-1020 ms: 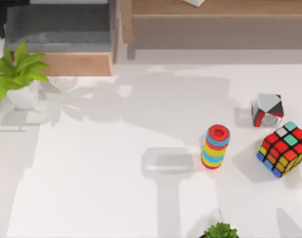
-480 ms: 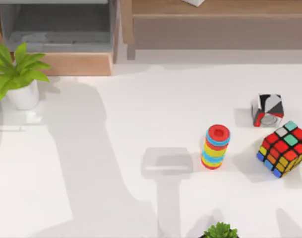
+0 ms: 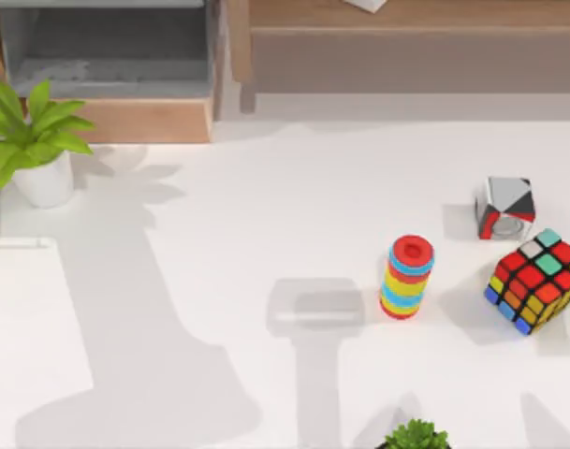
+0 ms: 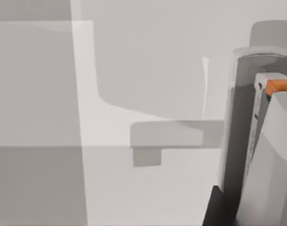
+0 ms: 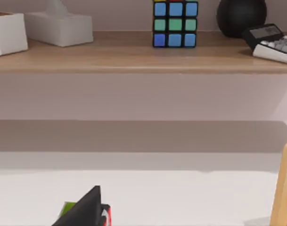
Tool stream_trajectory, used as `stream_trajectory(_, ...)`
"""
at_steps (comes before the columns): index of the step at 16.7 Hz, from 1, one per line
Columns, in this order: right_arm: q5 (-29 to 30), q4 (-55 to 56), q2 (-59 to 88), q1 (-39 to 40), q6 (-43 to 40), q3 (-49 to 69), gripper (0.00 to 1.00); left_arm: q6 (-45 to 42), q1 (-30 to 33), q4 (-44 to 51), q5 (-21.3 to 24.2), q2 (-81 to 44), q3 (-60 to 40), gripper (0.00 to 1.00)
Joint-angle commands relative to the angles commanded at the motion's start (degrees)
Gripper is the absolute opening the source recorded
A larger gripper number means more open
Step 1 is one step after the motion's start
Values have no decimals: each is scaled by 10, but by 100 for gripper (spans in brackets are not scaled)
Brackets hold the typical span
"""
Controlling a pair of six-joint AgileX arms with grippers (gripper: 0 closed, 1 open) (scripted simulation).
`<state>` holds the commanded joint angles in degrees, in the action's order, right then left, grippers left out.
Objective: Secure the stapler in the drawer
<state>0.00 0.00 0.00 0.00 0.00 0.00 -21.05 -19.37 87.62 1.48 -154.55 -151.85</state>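
I cannot tell how the jaws of the left gripper stand, apart or together. The stapler (image 4: 256,141) rises close before the left wrist camera as a pale glossy bar with a rounded end and an orange piece (image 4: 280,87) beside it. That closeness suggests, as a judgement only, that the left arm is carrying it rather than approaching it. Behind the stapler lies bare white table (image 4: 148,188) crossed by grey shadows, so it seems to hang over open surface, away from any clutter it could knock. The drawer (image 3: 144,120) sits at the far left of the table in the top view. It is pulled out, with its light wooden front toward the table and its grey inside open to the top, which is how it must stand to take the stapler from above. A potted plant (image 3: 36,140) stands just beside the front panel at its left end, and its leaves could brush an arm coming in low from that side. A ring stack (image 3: 408,277), a black-white-red block (image 3: 505,208) and a colour cube (image 3: 537,281) are grouped well apart on the right, out of the route to the drawer. The right arm looks idle on that right side, its wrist camera facing the wooden shelf (image 5: 134,56). The drawer has yet to be pushed shut.
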Motion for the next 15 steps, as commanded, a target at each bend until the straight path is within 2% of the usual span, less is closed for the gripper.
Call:
stream_trajectory(12, 0, 0, 0, 0, 0, 0, 100, 0, 0, -35, 0, 13, 47, 0)
stream_trajectory(15, 0, 0, 0, 0, 0, 0, 100, 0, 0, -35, 0, 13, 47, 23)
